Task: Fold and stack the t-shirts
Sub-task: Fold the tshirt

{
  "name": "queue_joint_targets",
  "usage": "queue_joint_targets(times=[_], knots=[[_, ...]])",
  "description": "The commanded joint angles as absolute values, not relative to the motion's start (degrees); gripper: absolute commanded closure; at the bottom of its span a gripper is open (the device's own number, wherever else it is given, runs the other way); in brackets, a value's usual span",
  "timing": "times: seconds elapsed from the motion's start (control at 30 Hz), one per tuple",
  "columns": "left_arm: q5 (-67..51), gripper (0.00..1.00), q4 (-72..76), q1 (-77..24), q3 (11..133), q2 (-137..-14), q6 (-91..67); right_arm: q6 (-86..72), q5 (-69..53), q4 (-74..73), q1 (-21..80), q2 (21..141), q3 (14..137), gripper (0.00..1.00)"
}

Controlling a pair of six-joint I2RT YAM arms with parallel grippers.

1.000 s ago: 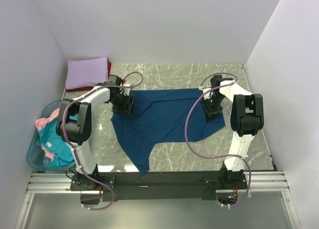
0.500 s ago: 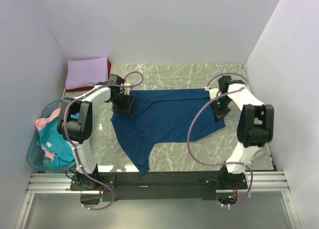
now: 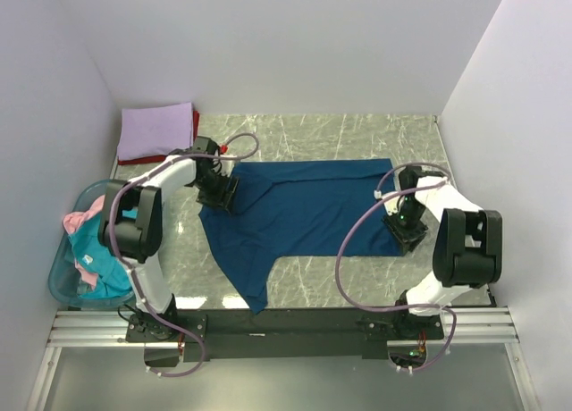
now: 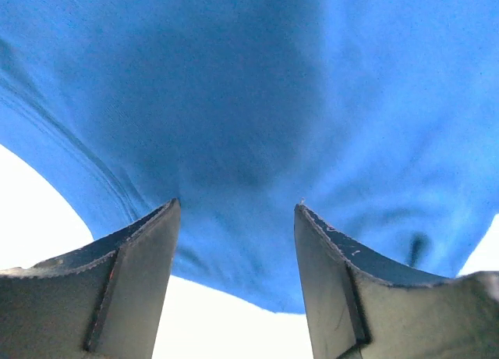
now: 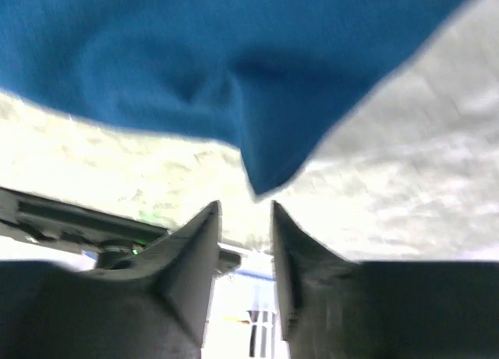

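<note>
Right fingers [image 3: 408, 232] shifted to near corner of dark blue t-shirt [image 3: 295, 210], slightly parted, nothing pinched. Left fingers [image 3: 219, 195] spread over cloth. Flattening step judged in hand; corner grasp needed next.

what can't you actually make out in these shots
- Top view: the red t-shirt lies under the lavender t-shirt; only its edge shows.
- Top view: the left arm covers part of the basket, so the clothes in it cannot be counted.
- Right wrist view: blurred; unclear whether the right hand touches the dark blue t-shirt.
- Left wrist view: cloth fills the frame beyond the left hand.
</note>
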State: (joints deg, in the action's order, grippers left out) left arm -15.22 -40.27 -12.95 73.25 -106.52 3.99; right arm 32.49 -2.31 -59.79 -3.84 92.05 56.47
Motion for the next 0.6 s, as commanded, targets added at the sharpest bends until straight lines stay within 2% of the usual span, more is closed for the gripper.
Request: queue_joint_targets(times=[0.0, 0.03, 0.1, 0.23, 0.33, 0.4, 0.57], knots=[[-21.51, 0.34, -46.81, -13.18, 71.99, -98.27, 12.20, 35.59, 2.02, -60.82, -5.18, 85.70, 57.82, 0.57], [-23.62, 0.34, -48.50, -13.18, 71.55, -95.83, 14.39, 35.86, 1.76, -61.17, -5.45, 84.82, 58.88, 0.51], [-28.29, 0.33, -53.76, -13.71, 69.62, -93.44, 20.99, 35.51, 0.19, -62.31, -5.36, 84.64, 62.73, 0.47], [-26.29, 0.31, -54.42, -17.83, 63.21, -87.82, 25.05, 33.40, -7.71, -64.77, -4.84, 87.53, 68.11, 0.46], [-22.77, 0.37, -52.03, -18.28, 58.63, -88.93, 22.68, 31.21, -12.45, -64.07, -3.17, 90.78, 68.64, 0.50], [-22.24, 0.48, -53.17, -18.54, 58.18, -91.13, 23.38, 29.71, -13.62, -62.32, -2.20, 92.98, 67.07, 0.53], [-18.03, 0.61, -50.28, -22.50, 56.78, -94.21, 21.28, 27.95, -12.92, -55.74, -0.62, 97.81, 63.02, 0.67]])
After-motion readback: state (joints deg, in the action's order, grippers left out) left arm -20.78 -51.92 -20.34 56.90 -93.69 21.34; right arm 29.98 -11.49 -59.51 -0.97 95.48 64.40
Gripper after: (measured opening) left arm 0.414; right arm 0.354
